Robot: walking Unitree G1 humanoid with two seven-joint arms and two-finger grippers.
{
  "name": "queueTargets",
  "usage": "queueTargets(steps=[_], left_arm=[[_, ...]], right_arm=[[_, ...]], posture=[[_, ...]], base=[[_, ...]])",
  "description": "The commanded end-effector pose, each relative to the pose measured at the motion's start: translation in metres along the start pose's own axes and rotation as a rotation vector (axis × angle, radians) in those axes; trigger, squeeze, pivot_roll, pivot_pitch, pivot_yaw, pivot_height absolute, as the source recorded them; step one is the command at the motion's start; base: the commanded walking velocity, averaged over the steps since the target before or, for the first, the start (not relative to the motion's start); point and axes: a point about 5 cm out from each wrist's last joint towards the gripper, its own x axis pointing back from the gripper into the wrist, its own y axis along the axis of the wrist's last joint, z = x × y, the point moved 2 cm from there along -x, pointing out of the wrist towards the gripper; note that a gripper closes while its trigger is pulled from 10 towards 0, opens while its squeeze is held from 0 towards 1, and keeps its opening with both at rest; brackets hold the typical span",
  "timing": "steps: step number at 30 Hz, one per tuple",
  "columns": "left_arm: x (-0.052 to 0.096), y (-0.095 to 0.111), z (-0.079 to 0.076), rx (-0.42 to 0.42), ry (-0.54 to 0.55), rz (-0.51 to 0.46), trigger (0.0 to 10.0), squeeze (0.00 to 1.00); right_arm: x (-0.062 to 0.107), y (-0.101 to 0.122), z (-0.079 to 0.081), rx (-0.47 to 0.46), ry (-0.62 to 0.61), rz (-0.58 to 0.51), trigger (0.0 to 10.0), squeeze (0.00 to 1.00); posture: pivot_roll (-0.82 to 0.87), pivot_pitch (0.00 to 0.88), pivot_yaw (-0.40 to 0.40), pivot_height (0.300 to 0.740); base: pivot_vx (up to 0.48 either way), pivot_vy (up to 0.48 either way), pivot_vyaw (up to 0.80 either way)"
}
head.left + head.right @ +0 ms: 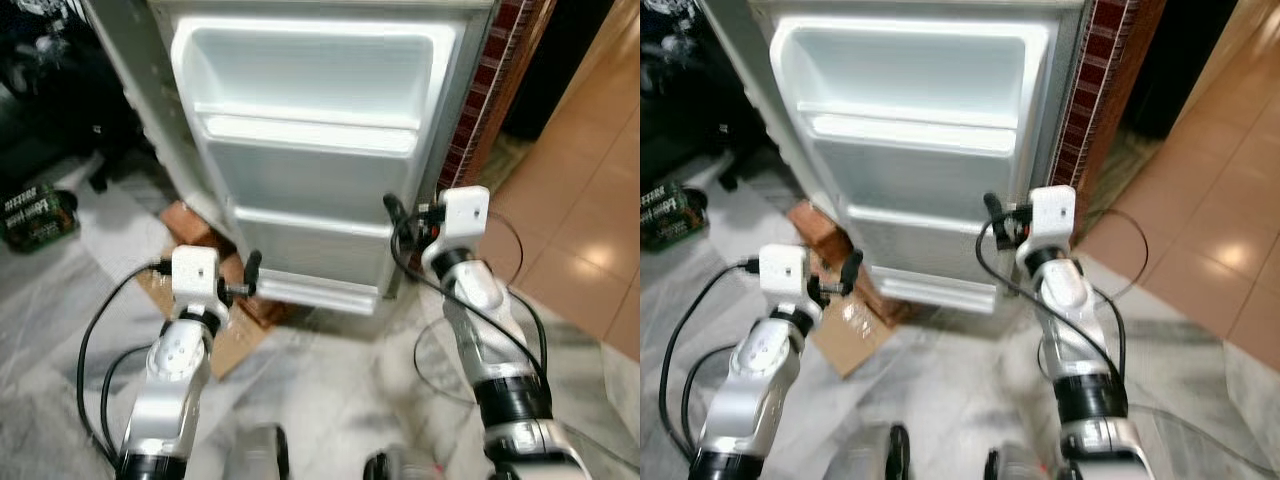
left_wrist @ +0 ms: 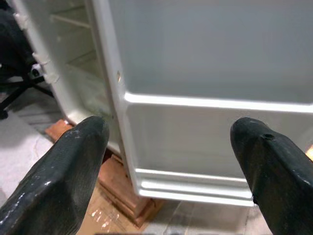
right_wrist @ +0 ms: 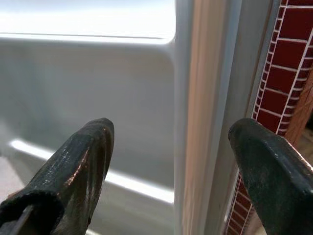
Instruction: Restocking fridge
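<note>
Both grippers gape wide, holding nothing: left gripper (image 1: 250,275) low at centre-left by the fridge door (image 1: 310,150), right gripper (image 1: 398,222) at its right edge.

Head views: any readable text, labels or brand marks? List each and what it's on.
None legible.
Dark crate on the floor at the left: pale lettering on its side, too small and blurred to read.
Fridge door inner liner: no label or brand mark visible.
Wrist camera housings: plain white, no marking.
</note>
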Motion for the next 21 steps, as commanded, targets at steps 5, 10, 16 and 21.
queueTargets(steps=[5, 10, 16, 21], left_arm=[[0.002, 0.0, 0.006, -0.021, 0.022, 0.008, 10.0, 0.0], [0.001, 0.001, 0.006, -0.02, 0.018, 0.005, 10.0, 0.0], [0.001, 0.002, 0.007, -0.02, 0.014, 0.001, 10.0, 0.0], [0.001, 0.002, 0.006, -0.018, 0.01, -0.002, 10.0, 0.0]], right_arm=[[0.009, -0.003, -0.006, -0.008, -0.019, -0.012, 10.0, 0.0], [0.014, -0.007, -0.009, 0.004, -0.027, -0.004, 10.0, 0.0], [0.014, -0.007, -0.008, 0.005, -0.028, -0.009, 10.0, 0.0], [0.012, -0.006, -0.006, 0.002, -0.021, -0.016, 10.0, 0.0]], posture=[[0.03, 0.115, 0.072, 0.74], [0.03, 0.112, 0.075, 0.74], [0.03, 0.109, 0.075, 0.74], [0.03, 0.103, 0.07, 0.74]], base=[[0.0, 0.0, 0.0], [0.0, 0.0, 0.0], [0.0, 0.0, 0.0], [0.0, 0.0, 0.0]])
